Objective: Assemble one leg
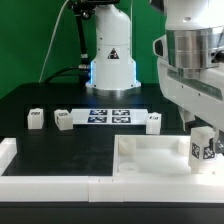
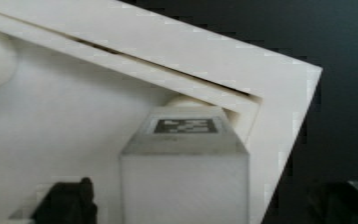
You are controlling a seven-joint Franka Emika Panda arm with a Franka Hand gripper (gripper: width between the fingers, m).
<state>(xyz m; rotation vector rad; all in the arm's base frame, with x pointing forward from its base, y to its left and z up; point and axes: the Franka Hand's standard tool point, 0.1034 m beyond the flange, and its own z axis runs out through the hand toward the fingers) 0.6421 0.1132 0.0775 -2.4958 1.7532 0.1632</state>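
Note:
My gripper is at the exterior view's right, open around a white leg with tags on its faces. The leg stands unheld at the right near corner of the large flat white square piece. In the wrist view the leg runs between my dark fingers, tag up. Its far end sits in the corner of the square piece, against the raised rim. Three more legs stand on the table: two at the exterior view's left and one nearer the middle.
The marker board lies behind the square piece, in front of the arm's base. A white L-shaped rail runs along the table's front and left edge. A green wall stands behind.

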